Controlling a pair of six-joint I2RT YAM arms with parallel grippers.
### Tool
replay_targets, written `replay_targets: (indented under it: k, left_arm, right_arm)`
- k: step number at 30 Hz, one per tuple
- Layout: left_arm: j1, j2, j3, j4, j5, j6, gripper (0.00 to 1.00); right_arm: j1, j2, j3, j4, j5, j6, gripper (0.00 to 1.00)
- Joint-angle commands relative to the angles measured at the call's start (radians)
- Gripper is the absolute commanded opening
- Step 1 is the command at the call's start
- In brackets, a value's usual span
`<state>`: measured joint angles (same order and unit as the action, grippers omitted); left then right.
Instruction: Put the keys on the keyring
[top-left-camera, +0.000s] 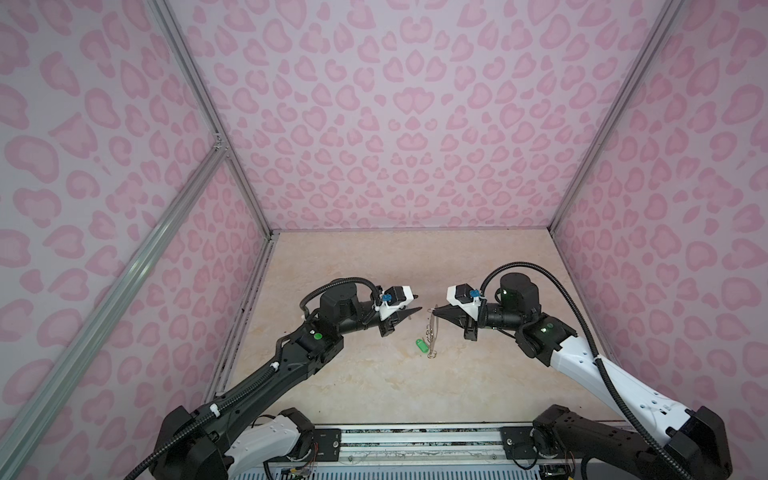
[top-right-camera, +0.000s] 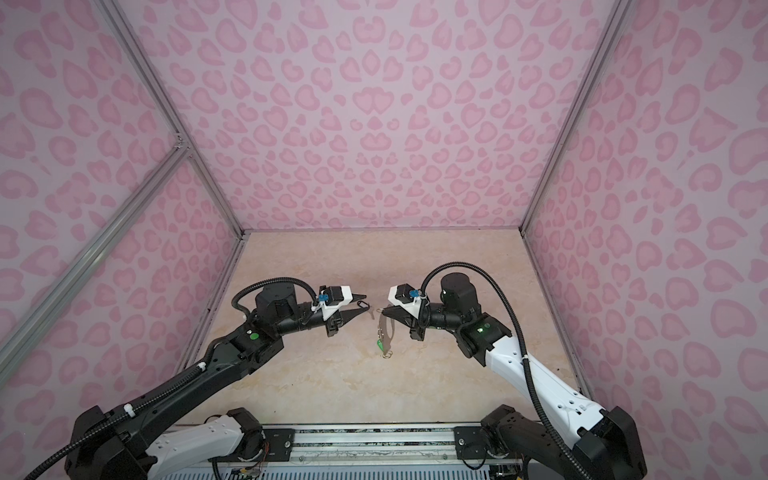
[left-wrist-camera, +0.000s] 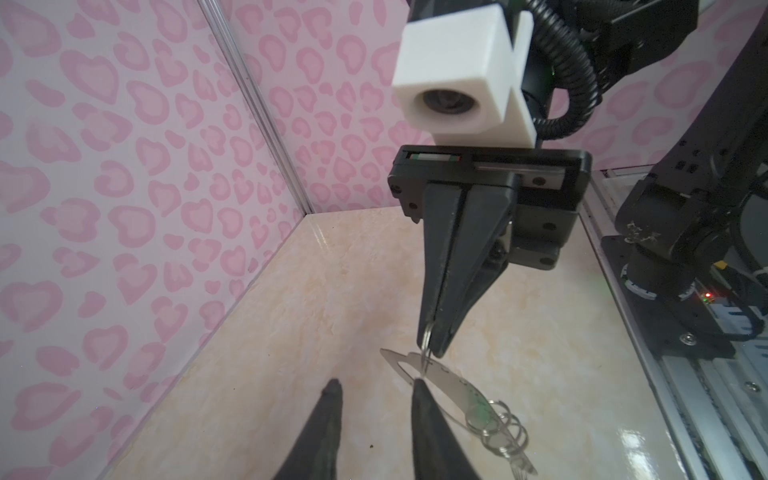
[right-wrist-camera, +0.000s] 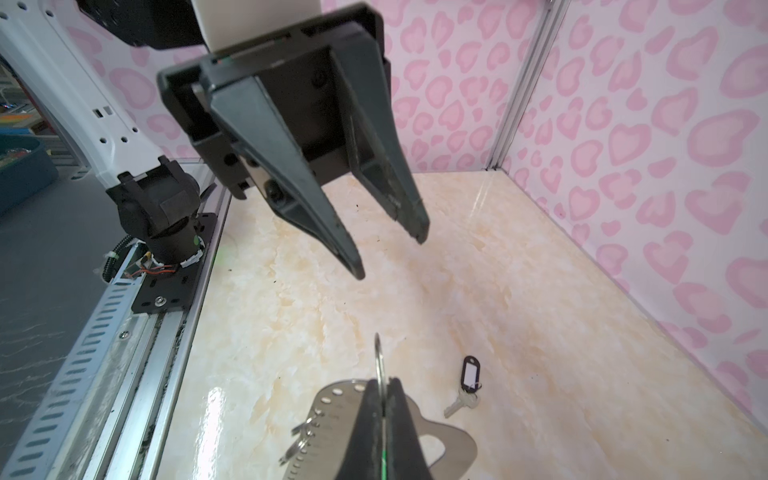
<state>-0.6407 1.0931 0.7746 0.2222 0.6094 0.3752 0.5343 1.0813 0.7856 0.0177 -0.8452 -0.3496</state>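
The left gripper hangs over the marble table with its 2 jaws parted and nothing between them. Close by, the black-tag key lies flat on the table, apart from everything else. Further right is the green-tag key, just beside the low end of the keyring; whether it hangs on a ring I cannot tell. The keyring hangs tilted, 1 split ring pinched in the closed right gripper.
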Motion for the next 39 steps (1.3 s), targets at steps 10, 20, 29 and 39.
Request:
replay_targets:
  k: [10, 20, 29, 39]
  left_arm:
    - [0.005, 0.033, 0.004, 0.073, 0.132, -0.059, 0.29]
    - [0.006, 0.06, 0.026, 0.084, 0.131, -0.051, 0.24]
    - [0.006, 0.067, 0.027, 0.088, 0.15, -0.053, 0.16]
    - [0.004, 0.104, 0.124, -0.025, 0.176, -0.002, 0.03]
  right_arm:
    - [-0.001, 0.005, -0.023, 0.198, -0.061, 0.091, 0.0]
    - [0.001, 0.016, -0.017, 0.179, -0.087, 0.092, 0.0]
    - [0.003, 0.025, -0.018, 0.177, -0.103, 0.095, 0.0]
    - [0.006, 0.009, -0.017, 0.114, -0.029, 0.061, 0.22]
